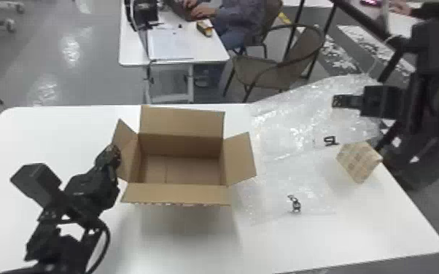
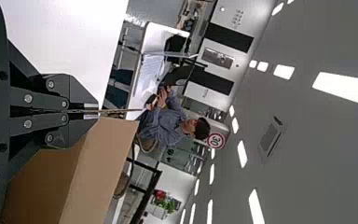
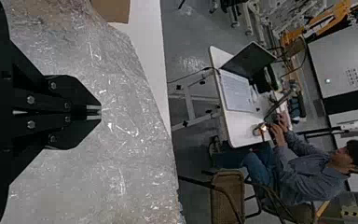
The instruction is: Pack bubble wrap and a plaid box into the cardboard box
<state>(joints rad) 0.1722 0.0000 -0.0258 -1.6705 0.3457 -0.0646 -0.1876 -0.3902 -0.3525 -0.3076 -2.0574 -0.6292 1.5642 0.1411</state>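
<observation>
the left hand (image 2: 98, 111) is clenched on a side flap (image 1: 124, 145) of the cardboard box (image 1: 180, 145), which stands open with nothing packed. bubble wrap (image 1: 288, 134) lies loosely spread to its right. over it, the right hand (image 3: 101, 113) is drawn nearly closed; i cannot tell if it grips any wrap. the plaid box (image 1: 357, 160) sits tilted near the far right edge, so both 2 items remain to pack. the counter (image 1: 182, 251) is white; beyond are grey floor (image 1: 47, 73), another table (image 1: 131, 54) and a chair (image 1: 257, 69).
</observation>
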